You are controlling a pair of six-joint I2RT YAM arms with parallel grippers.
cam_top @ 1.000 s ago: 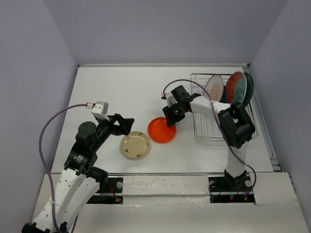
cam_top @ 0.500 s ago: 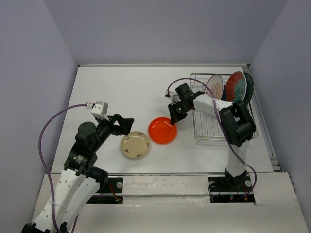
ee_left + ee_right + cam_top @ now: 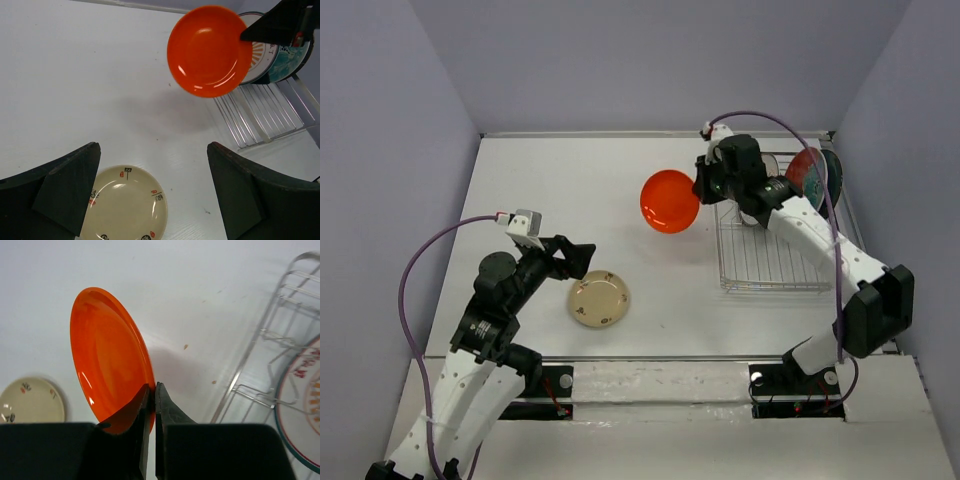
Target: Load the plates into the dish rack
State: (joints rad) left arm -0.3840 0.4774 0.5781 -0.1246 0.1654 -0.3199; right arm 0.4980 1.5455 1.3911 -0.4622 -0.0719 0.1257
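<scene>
As you look down, right gripper [image 3: 152, 400]: pinching rim of orange plate [image 3: 107, 355], aloft beside dish rack [image 3: 760, 270].
Left gripper [image 3: 152, 155]: spread wide, holding nothing, near cream plate [image 3: 125, 205].

White arm links [image 3: 455, 395], black joints [image 3: 498, 272] (purple cables [image 3: 403, 295])

text: none legible | cream plate [image 3: 125, 207] marks: unreadable

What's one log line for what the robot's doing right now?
right pincer shut on orange plate | left pincer open | cream plate on table
</scene>
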